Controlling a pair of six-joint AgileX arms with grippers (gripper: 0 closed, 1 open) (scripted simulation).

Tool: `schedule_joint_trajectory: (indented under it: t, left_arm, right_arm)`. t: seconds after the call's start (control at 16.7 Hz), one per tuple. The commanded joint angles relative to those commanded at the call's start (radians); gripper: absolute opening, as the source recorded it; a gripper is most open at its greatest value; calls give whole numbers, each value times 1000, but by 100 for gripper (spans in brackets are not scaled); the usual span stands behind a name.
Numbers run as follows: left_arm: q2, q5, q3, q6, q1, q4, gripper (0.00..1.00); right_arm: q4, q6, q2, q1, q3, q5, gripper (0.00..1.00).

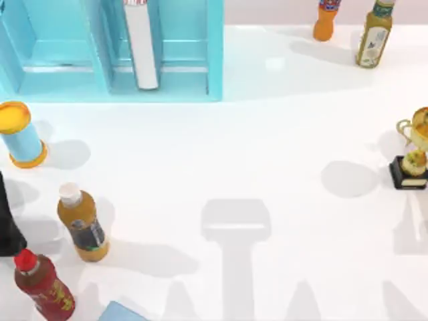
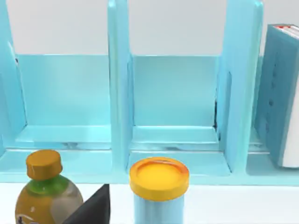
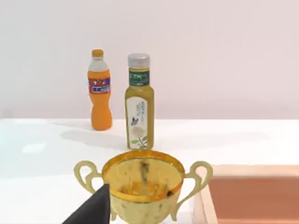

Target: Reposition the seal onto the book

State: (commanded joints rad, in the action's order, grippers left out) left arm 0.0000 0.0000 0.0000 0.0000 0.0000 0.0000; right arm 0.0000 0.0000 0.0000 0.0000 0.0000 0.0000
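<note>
The seal is at the left. The book (image 2: pixel 280 93) stands upright in a compartment of the turquoise shelf unit (image 2: pixel 119 93), with its teal-blue cover and white page edges showing. From above, the book (image 1: pixel 140 43) is a white strip inside the shelf unit (image 1: pixel 214 53) at the back left. A dark part of my left gripper (image 2: pixel 93 210) faces the shelf. A dark part of my right gripper (image 3: pixel 93 207) sits just before a gold trophy (image 3: pixel 142 186).
At the left stand the yellow-topped blue seal (image 1: pixel 20 134), an amber bottle (image 1: pixel 81 224) and a red-capped dark red bottle (image 1: pixel 43 284). The trophy (image 1: pixel 414 150) is at the right, with two bottles (image 1: pixel 373 37) behind it. A pale blue corner (image 1: pixel 120 313) lies in front.
</note>
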Motion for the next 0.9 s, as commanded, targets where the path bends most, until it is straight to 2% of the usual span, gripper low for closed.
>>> schedule_joint_trajectory:
  t: [0.24,0.42,0.6,0.9]
  left_arm:
    - [30,-9,17,-1,-8,13,100]
    - [156,-40,82,-3,-39,65,100]
    - [375,-83,186,-8,-90,148,100]
    - [892,-169,406,-28,-198,325,100]
  right_arm:
    - [0,0,0,0,0,0,100]
    - [0,0,0,0,0,0,100]
    - [0,0,0,0,0,0,100]
    - [0,0,0,0,0,0,100]
